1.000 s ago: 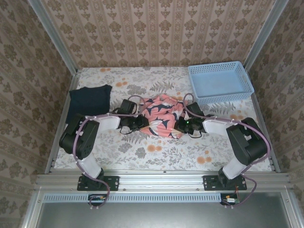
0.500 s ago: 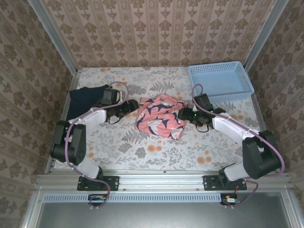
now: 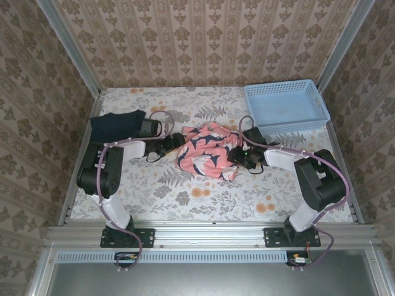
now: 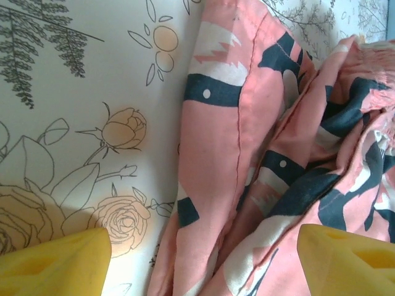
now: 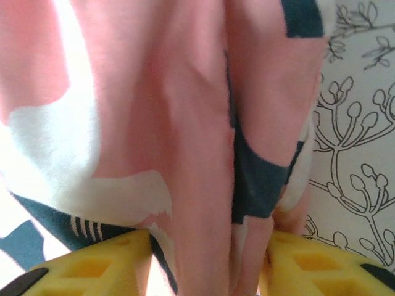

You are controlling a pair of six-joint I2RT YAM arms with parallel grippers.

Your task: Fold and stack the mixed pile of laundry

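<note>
Two garments, one basket, two grippers. Pink garment (image 3: 207, 151) crumpled mid-table. Navy T-shirt (image 3: 114, 123) at its 10 o'clock, well apart. Light blue basket (image 3: 318, 102) at 2 o'clock. Left gripper (image 4: 203, 259) at garment's 9 o'clock, jaws wide, hem edge between, nothing pinched. Right gripper (image 5: 207, 265) at 3 o'clock, jaws part-closed round a fold; clamped or not, cannot tell. Likely light, limp, non-fragile; sags and bunches. Best taken at stitched hem or corners, both sides, then spread flat.
</note>
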